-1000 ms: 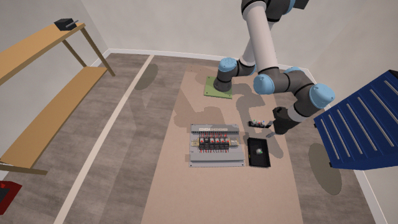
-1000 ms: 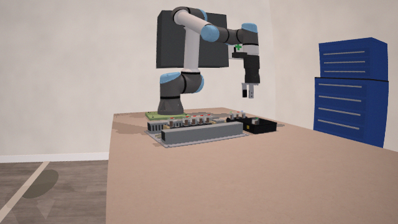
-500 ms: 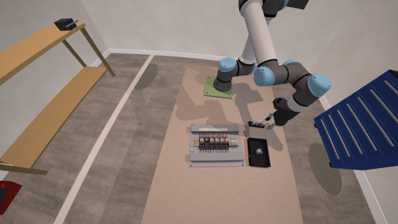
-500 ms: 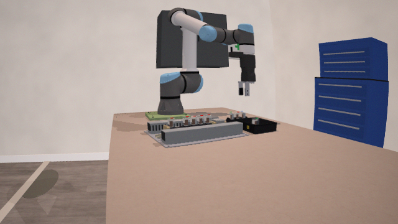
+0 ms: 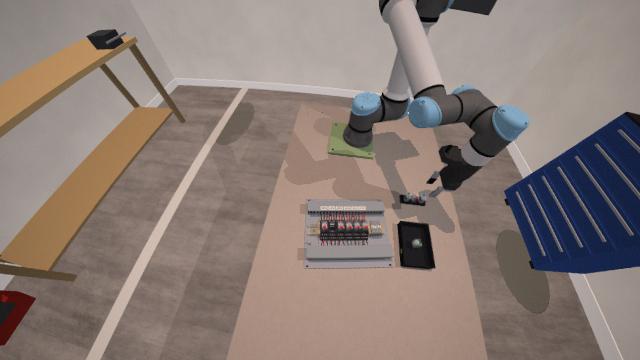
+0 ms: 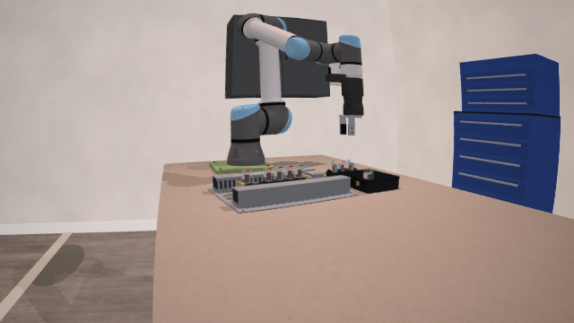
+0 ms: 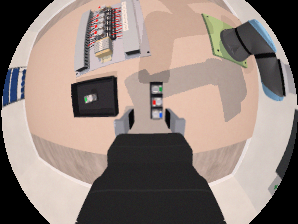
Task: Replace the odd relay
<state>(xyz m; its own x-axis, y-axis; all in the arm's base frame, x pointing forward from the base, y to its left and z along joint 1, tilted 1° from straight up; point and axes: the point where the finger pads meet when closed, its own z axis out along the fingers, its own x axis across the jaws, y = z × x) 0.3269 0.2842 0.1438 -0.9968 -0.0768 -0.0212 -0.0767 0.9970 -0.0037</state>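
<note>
The grey relay panel (image 5: 346,234) lies mid-table with a row of red-buttoned relays (image 5: 345,227); one socket near the row's left looks empty. It also shows in the wrist view (image 7: 109,30). The black tray (image 5: 415,245) to its right holds a relay with a green button (image 5: 416,243). A small black spare holder (image 5: 414,199) behind the tray carries spares with green, red and blue buttons (image 7: 156,100). My gripper (image 5: 435,184) hangs open and empty well above the spare holder (image 6: 341,168), fingers on either side of it in the wrist view (image 7: 149,123).
The arm's green base plate (image 5: 351,142) is at the table's back. A blue drawer cabinet (image 5: 580,210) stands right of the table. A wooden shelf (image 5: 75,125) stands at the far left.
</note>
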